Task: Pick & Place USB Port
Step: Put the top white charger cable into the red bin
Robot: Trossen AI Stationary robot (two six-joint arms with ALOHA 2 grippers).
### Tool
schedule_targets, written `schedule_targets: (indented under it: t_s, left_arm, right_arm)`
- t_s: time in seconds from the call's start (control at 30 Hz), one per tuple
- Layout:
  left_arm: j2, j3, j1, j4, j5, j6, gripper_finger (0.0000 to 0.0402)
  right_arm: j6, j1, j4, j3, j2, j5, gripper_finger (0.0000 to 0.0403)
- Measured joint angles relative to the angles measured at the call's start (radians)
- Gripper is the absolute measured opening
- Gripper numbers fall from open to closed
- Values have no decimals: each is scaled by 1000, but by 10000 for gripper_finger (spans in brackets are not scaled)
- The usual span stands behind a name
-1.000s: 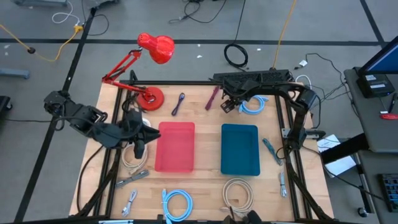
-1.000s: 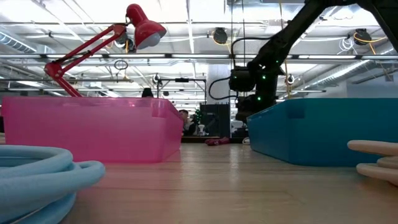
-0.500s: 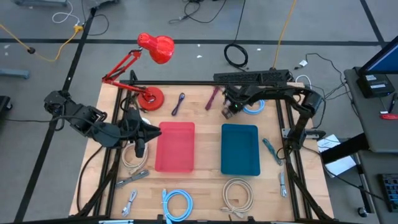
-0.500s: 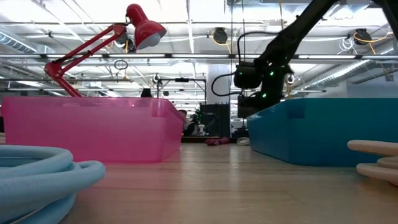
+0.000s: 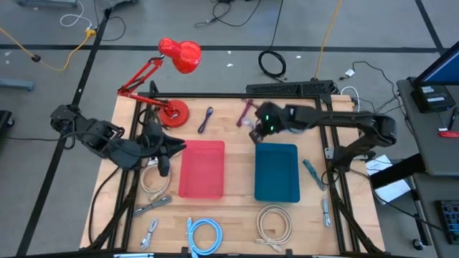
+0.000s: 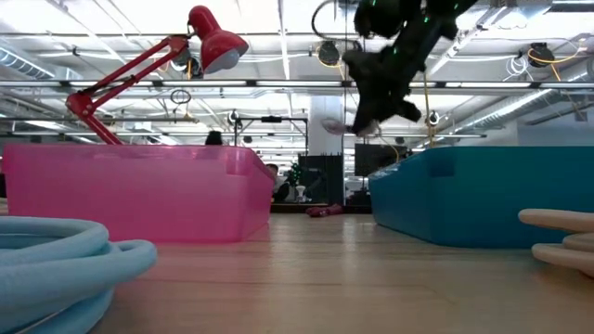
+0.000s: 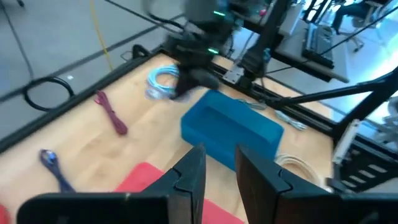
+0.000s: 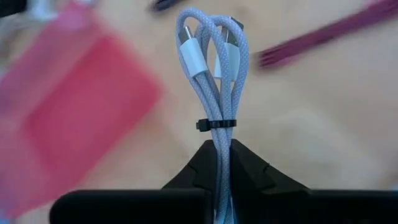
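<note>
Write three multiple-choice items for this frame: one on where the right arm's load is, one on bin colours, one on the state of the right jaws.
1. Where is the right gripper?
A. Above the table near the blue bin's far edge
B. Inside the red bin
C. Resting on the lamp base

2. What colours are the two bins?
A. Green and yellow
B. Red and blue
C. Both white

3. How do the right jaws stand?
A. Wide open and empty
B. Out of sight in every view
C. Shut on the bundled cable

Answers:
1 A: the high view shows it beside the far edge of the blue bin, and the low view shows it raised.
2 B: the red bin lies beside the blue one.
3 C: the right wrist view shows the bundled cable pinched between the fingers.
</note>
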Motion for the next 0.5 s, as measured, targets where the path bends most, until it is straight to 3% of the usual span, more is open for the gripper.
schedule_targets:
  t_s: [0.33,0.5]
  left_arm:
    - [0,0,63,-65,37,-40,88]
    - [0,0,96,-165,65,-115,88]
  right_arm:
    - [242,358,96,97,-49,-26,13]
    - [267,444,148,221,-1,13,13]
